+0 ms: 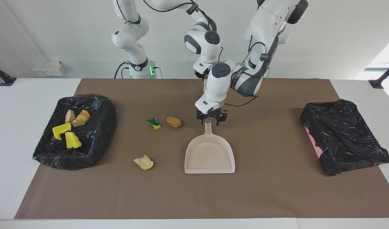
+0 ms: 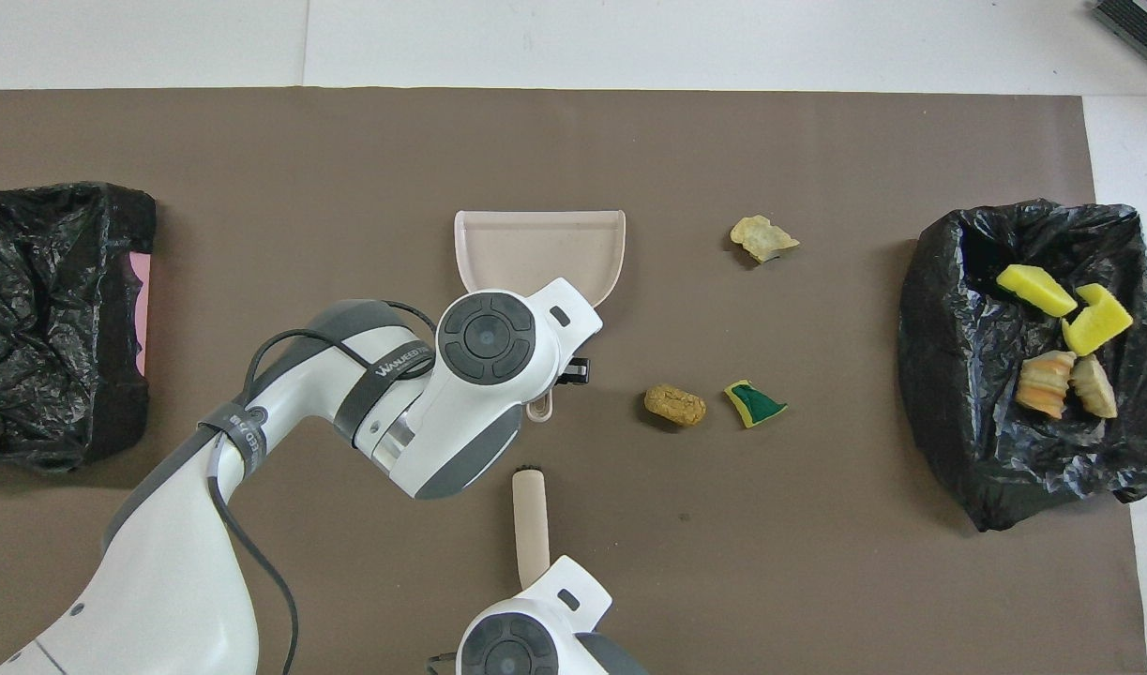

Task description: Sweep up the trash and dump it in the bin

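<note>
Dustpan (image 1: pixel 209 152) lies flat on the brown mat (image 1: pixel 277 190) of the table in the facing view, its handle pointing toward the robots. Left gripper (image 1: pixel 209 120) sits low over the end of that handle, its fingers spread on either side of it; whether they touch it cannot be told. Right gripper (image 1: pixel 203 75) is over the mat's edge close to the robots, clenched on the beige brush (image 1: pixel 205 85), which is mostly hidden by the left arm in the facing view. Three pieces of the trash lie loose on the mat: a green-and-yellow sponge bit (image 1: pixel 153 123) and a brown lump (image 1: pixel 174 122) just beside each other, toward the right arm's end from the dustpan handle, and a pale crinkled scrap (image 1: pixel 143 162) farther from the robots. Four more pieces, two yellow chunks (image 1: pixel 66 135) and two tan lumps (image 1: pixel 77 117), rest in the black-lined bin (image 1: pixel 95 140) at the right arm's end of the table. A second black-lined bin (image 1: pixel 343 136) sits at the left arm's end. From overhead, the left gripper (image 2: pixel 552 380) covers the dustpan (image 2: pixel 539 246) handle, with only the handle's tip showing beneath it. Brush's bristled end reaches from the right gripper (image 2: pixel 534 586) toward the dustpan. Brown lump (image 2: pixel 673 405), sponge bit (image 2: pixel 753 402) and crinkled scrap (image 2: pixel 762 238) lie apart from the dustpan, between it and the filled bin (image 2: pixel 948 375).
</note>
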